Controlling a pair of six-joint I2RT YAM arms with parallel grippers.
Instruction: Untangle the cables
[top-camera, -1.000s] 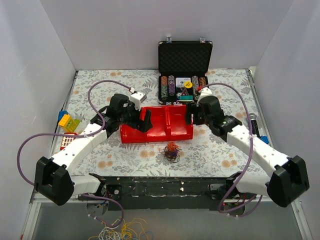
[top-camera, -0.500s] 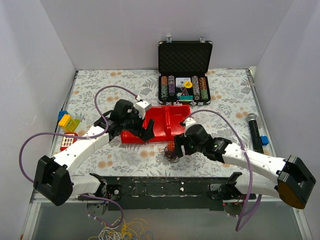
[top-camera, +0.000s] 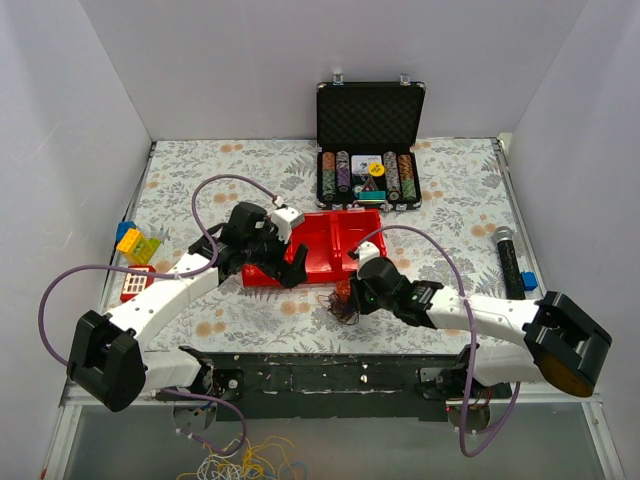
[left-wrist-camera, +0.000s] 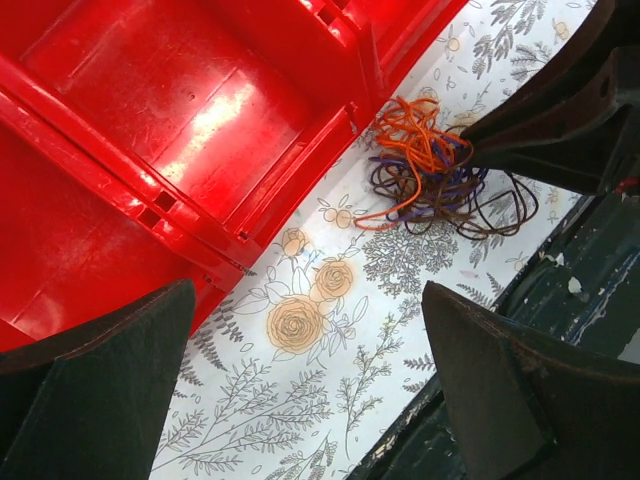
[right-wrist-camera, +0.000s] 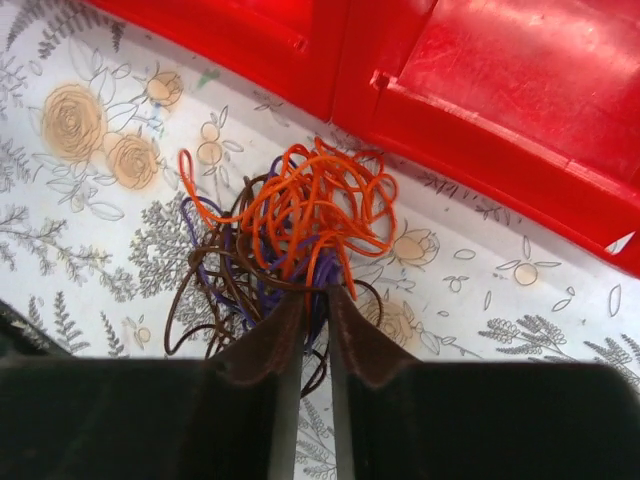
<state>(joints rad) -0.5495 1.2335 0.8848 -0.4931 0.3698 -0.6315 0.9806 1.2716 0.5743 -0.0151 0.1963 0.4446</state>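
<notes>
The cables (top-camera: 342, 302) lie in one small tangle of orange, purple and dark brown wire on the flowered cloth, just in front of the red tray (top-camera: 318, 236). My right gripper (top-camera: 352, 296) reaches into the tangle from the right. In the right wrist view the cables (right-wrist-camera: 290, 225) fan out ahead of the right gripper (right-wrist-camera: 316, 296), which is shut on purple and orange strands. My left gripper (top-camera: 291, 264) hangs open over the tray's front edge, just left of its middle. In the left wrist view the left gripper (left-wrist-camera: 308, 300) holds nothing and the cables (left-wrist-camera: 430, 170) sit at the upper right.
An open black case of poker chips (top-camera: 368, 160) stands behind the tray. A black microphone (top-camera: 506, 257) and a blue piece (top-camera: 528, 281) lie at the right edge. Yellow and red toy blocks (top-camera: 137, 246) sit at the left. A loose wire bunch (top-camera: 240, 462) hangs below the table.
My right arm swung from over the tray's right end round to its front, came down on the tangle and closed its jaws on it. The left gripper shifted slightly down and toward the tray's front and stayed open.
</notes>
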